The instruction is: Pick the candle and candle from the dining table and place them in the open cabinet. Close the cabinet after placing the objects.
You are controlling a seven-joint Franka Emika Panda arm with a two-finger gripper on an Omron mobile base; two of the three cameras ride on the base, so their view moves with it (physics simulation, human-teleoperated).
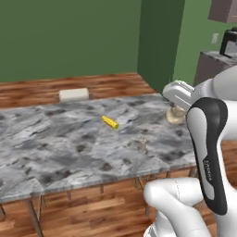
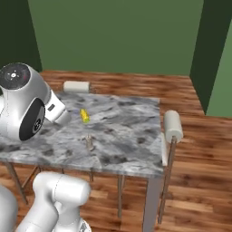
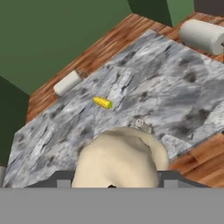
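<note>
The cream candle sits between my fingers, and my gripper is shut on it above the near edge of the dining table. In the left base view the same cream candle hangs under my hand over the table's right end. The slimmer greyish-tan candle stands upright on the marbled top, near the front edge, also in the right base view and just beyond the held one. A corner of the mauve-brown cabinet shows at the upper right; its doors are out of view.
A yellow corn cob lies mid-table. Chairs with cream rolled backs stand at the far side and the right end. A dark green wall corner and a counter with a dark appliance lie to the right.
</note>
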